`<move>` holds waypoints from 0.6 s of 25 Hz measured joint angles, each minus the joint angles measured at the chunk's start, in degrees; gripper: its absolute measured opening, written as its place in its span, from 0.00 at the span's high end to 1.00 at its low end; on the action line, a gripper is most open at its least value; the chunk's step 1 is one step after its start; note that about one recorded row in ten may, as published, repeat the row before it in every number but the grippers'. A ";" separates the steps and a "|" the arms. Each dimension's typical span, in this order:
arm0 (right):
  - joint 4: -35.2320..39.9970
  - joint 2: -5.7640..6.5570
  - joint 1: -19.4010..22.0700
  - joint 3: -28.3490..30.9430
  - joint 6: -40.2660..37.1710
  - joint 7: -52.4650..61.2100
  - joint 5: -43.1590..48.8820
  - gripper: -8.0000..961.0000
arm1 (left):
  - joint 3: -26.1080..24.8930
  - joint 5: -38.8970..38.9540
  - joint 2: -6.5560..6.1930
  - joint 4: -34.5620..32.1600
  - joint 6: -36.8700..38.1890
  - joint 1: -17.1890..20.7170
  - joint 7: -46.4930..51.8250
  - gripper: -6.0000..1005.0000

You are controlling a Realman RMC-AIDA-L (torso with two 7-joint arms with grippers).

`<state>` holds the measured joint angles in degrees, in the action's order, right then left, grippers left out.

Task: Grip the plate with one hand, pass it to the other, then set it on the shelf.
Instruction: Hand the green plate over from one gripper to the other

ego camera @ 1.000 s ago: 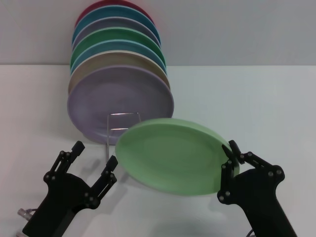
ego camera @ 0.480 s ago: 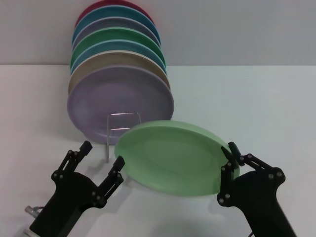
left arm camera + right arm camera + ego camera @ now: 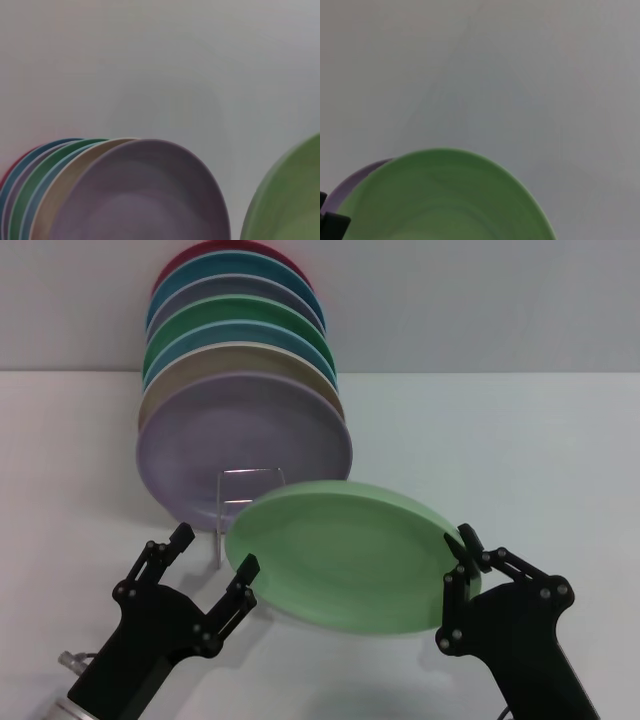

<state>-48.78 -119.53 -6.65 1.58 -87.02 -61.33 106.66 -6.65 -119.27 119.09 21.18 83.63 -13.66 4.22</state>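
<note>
Change: left pincer [image 3: 212,553] has been brought up to the plate [image 3: 340,555].
Head view: plate is clamped at its right rim by right pincer [image 3: 462,562], above the tabletop [image 3: 520,450] front; left pincer gapes, one finger at its rim; shelf [image 3: 245,495] behind.
Left wrist view: plate edge beside lavender plate [image 3: 145,200].
Right wrist view: plate fills the foreground.
Risk: early release could drop it.

A plain white table [image 3: 520,440] carries everything. On it stands a thin silver wire shelf [image 3: 250,495], its upright loop showing in front of a row of plates [image 3: 240,390] leaning on edge one behind another: lavender nearest, then tan, blue, dark green, grey-purple, teal and red at the back.
</note>
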 joint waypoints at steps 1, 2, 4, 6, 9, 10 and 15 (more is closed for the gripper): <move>0.00 0.00 0.00 0.00 0.00 0.00 0.00 0.97 | -0.07 0.00 -0.02 -0.02 0.00 -0.03 0.00 0.23; 0.00 0.03 -0.05 0.00 0.00 0.00 -0.01 0.97 | -0.12 0.00 -0.04 -0.03 0.00 -0.05 0.00 0.23; 0.04 0.04 -0.12 0.00 0.16 -0.01 -0.06 0.97 | -0.26 0.00 -0.06 -0.03 0.01 -0.08 0.00 0.23; 0.10 0.05 -0.23 0.00 0.40 -0.01 -0.15 0.97 | -0.35 0.00 -0.12 -0.06 0.02 -0.08 0.00 0.23; 0.19 0.04 -0.38 0.03 0.47 -0.01 -0.17 0.97 | -0.35 0.01 -0.09 -0.24 -0.07 -0.11 0.00 0.23; 0.34 0.03 -0.46 0.09 0.49 -0.02 -0.19 0.97 | -0.17 0.01 -0.06 -0.35 -0.22 -0.40 0.00 0.23; 0.58 -0.05 -0.73 0.00 0.61 0.00 -0.22 0.97 | 0.02 0.00 -0.04 -0.50 -0.78 -0.88 0.00 0.23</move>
<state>-48.21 -119.58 -7.38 1.59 -86.41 -61.34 106.44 -6.62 -119.26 119.05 20.68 82.84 -14.54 4.21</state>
